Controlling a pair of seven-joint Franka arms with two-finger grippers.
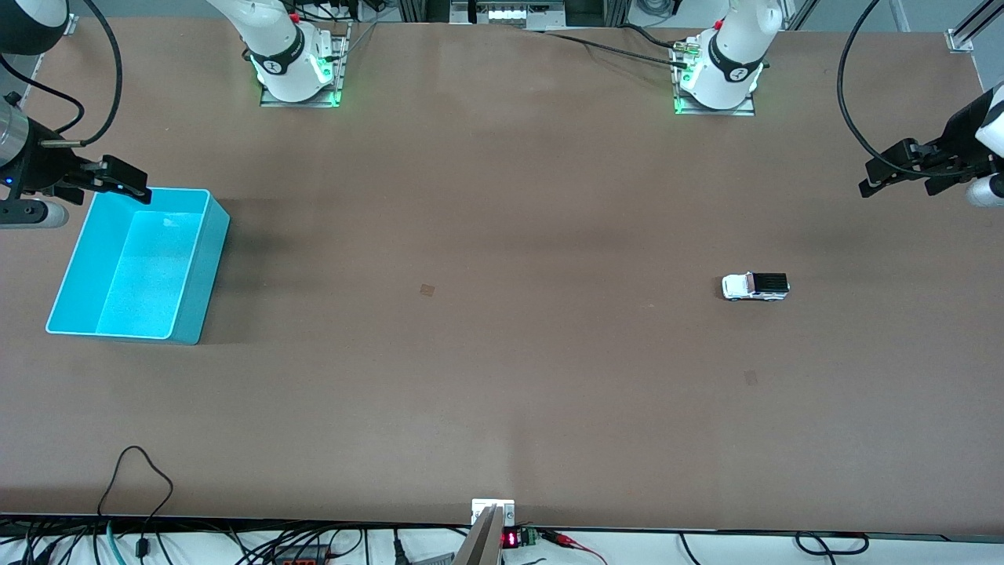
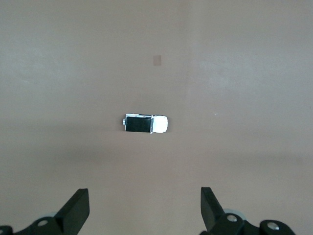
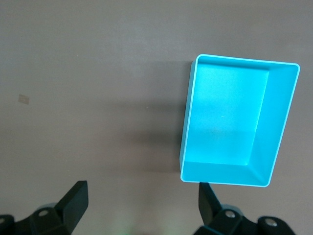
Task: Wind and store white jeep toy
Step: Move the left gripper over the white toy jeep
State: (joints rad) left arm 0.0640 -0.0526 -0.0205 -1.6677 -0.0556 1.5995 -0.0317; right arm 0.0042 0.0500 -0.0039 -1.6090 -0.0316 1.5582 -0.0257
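The white jeep toy (image 1: 754, 286) (image 2: 145, 124), with its black ribbed roof, stands alone on the brown table toward the left arm's end. My left gripper (image 1: 880, 176) (image 2: 145, 205) hangs open in the air at that end of the table, apart from the jeep, with nothing between its fingers. A cyan bin (image 1: 141, 267) (image 3: 225, 117) sits empty toward the right arm's end. My right gripper (image 1: 129, 182) (image 3: 144, 196) is open and empty, hovering at the bin's corner that lies farthest from the front camera.
The arm bases (image 1: 298, 74) (image 1: 718, 78) stand at the table's edge farthest from the front camera. Two small tape marks (image 1: 427, 289) (image 1: 751, 377) lie on the bare tabletop. Cables (image 1: 141, 486) trail at the edge nearest the camera.
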